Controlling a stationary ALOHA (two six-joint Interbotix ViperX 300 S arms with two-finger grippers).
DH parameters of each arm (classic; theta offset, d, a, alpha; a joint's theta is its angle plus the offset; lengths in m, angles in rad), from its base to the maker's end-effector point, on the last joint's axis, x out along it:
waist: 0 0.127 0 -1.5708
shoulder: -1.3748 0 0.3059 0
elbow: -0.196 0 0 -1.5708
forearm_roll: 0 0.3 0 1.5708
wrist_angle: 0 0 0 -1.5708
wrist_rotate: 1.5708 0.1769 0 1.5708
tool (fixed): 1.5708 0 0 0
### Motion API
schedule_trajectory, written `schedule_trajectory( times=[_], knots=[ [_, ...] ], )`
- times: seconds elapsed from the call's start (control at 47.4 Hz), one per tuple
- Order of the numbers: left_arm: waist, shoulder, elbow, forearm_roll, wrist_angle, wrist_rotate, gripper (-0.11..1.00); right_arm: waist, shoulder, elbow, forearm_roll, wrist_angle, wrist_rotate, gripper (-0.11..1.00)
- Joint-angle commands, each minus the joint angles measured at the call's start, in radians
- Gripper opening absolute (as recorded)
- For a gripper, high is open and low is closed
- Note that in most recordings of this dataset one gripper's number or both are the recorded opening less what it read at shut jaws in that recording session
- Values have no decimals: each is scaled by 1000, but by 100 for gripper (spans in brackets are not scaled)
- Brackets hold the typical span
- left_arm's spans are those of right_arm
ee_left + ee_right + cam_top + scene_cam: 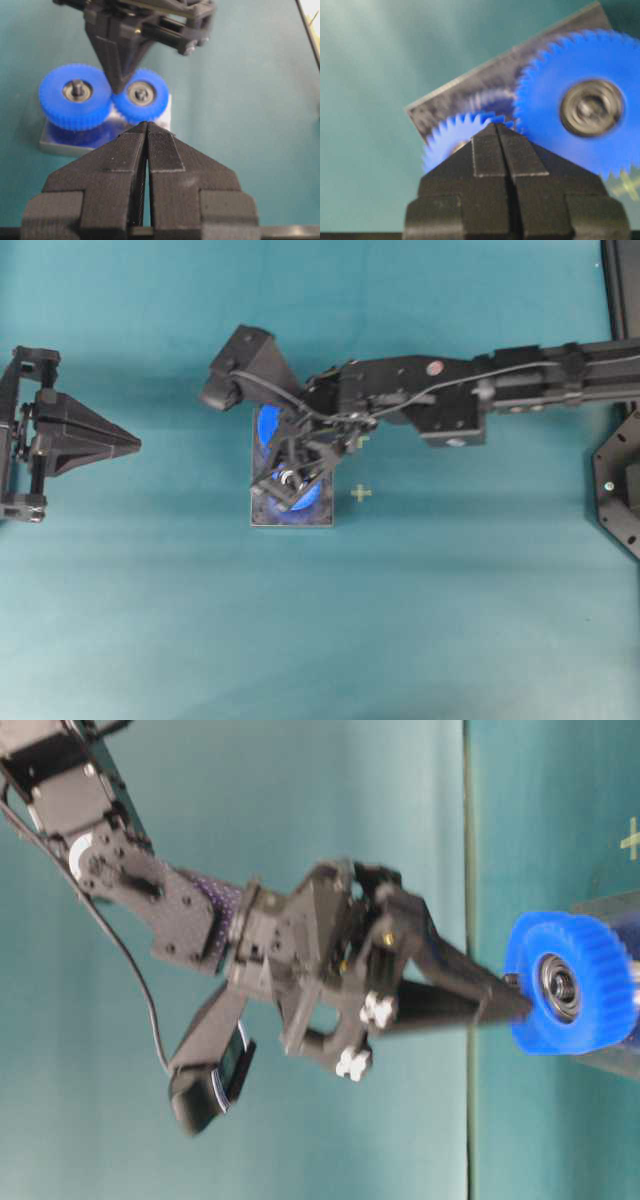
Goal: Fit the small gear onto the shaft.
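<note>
The small gear (pixel 142 95) is seen seated on the dark grey plate (pixel 55 145), its teeth meshed with the larger blue gear (pixel 75 100) beside it. The shaft (pixel 142 93) is glimpsed only as a small metal tip inside the gear's bearing hub, so full seating cannot be confirmed.

The right tool (pixel 118 89) is closed, with nothing gripped, and its tip is placed at the gap between the two gears, at the small gear's rim. It appears that the gear is being pressed or nudged down.

Several faults could follow. If the tip is driven off-centre, the small gear could be tilted and jammed on the shaft. If teeth are caught crest to crest with the larger gear, it could be left riding high. A sideways push could shift the plate across the desk (pixel 150 620). A snagged tooth on withdrawal could lift the gear off again.

The left tool (pixel 146 131) is closed, empty, and kept well apart.
</note>
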Motion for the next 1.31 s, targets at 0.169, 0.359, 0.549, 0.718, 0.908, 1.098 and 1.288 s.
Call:
schedule_trajectory(
  times=[0.169, 0.359, 0.549, 0.718, 0.908, 1.098, 1.288],
  knots=[
    [0, 0, -12, 3, -9, -2, 0, 14, -55, 44, 15, 14, 5, -2],
    [0, -3, -11, 2, -9, -2, 0, 74, -124, 57, 17, 61, 61, -2],
    [0, -2, -11, 3, -9, -2, 0, 74, -153, 23, -12, 9, 91, -2],
    [0, -3, -9, 3, -9, -2, 0, 54, -97, -8, -14, -58, 77, -2],
    [0, -3, -12, 2, -9, -2, 0, 40, -32, -41, -14, -81, 74, -2],
    [0, -3, -14, 3, -9, -2, 0, 21, -14, -26, -15, -80, 72, -2],
    [0, -5, -14, 3, -9, -2, 0, 25, -40, 29, -14, -72, 78, -2]
  ],
)
